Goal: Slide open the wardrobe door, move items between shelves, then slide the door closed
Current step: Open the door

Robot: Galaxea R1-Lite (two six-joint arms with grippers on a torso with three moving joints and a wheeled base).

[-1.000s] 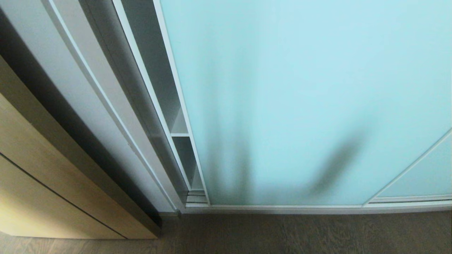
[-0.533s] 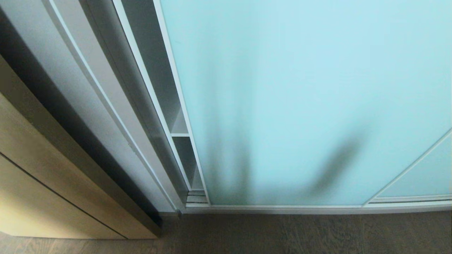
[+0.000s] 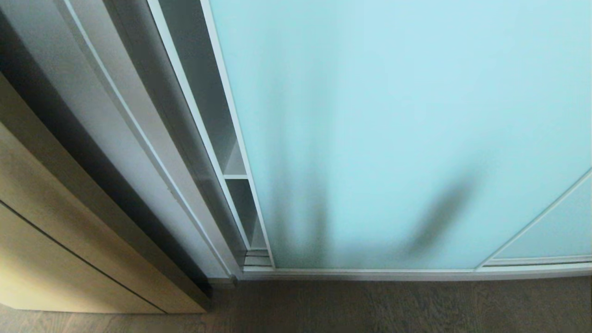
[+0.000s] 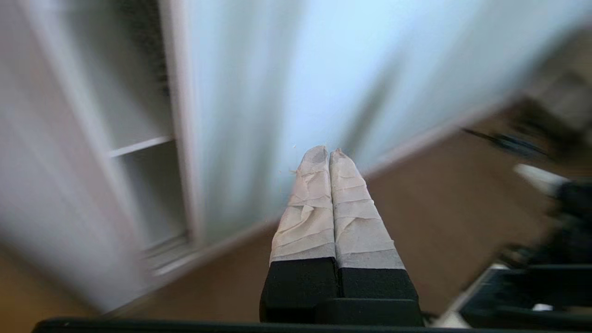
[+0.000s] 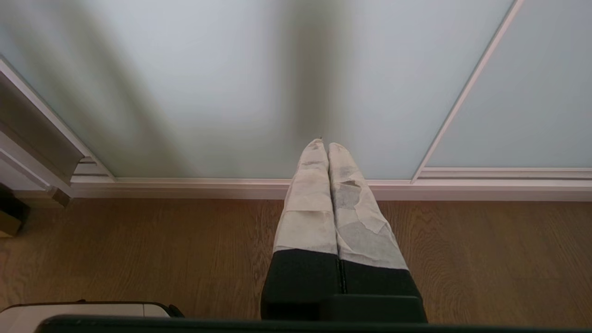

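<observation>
a home bedroom or dressing area: a tall frosted aqua glass sliding wardrobe door [image 3: 393, 129] in a thin white frame, white shelves [image 3: 236, 175] behind it, brown wood-grain floor [image 3: 393, 305], light wooden cabinet front [image 3: 55, 259].

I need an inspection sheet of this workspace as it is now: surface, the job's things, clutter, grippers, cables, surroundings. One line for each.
Surface: wooden floor in front of the wardrobe, some blurred things lying on it at the right of the left wrist view.
Job's things: sliding wardrobe door covers most of the opening; a narrow gap at its left edge shows a white shelf. No cushion seen.
Clutter: unidentified dark and bluish things on the floor by the far end of the wardrobe.
Grippers: left gripper shut, empty, pointing toward the door near the gap, not touching it. Right gripper shut, empty, pointing at the door's foot.
Cables: nothing clearly seen; dark blurred shapes at the edge of the left wrist view cannot be identified.
Surroundings: light wooden cabinet left of the wardrobe.
</observation>
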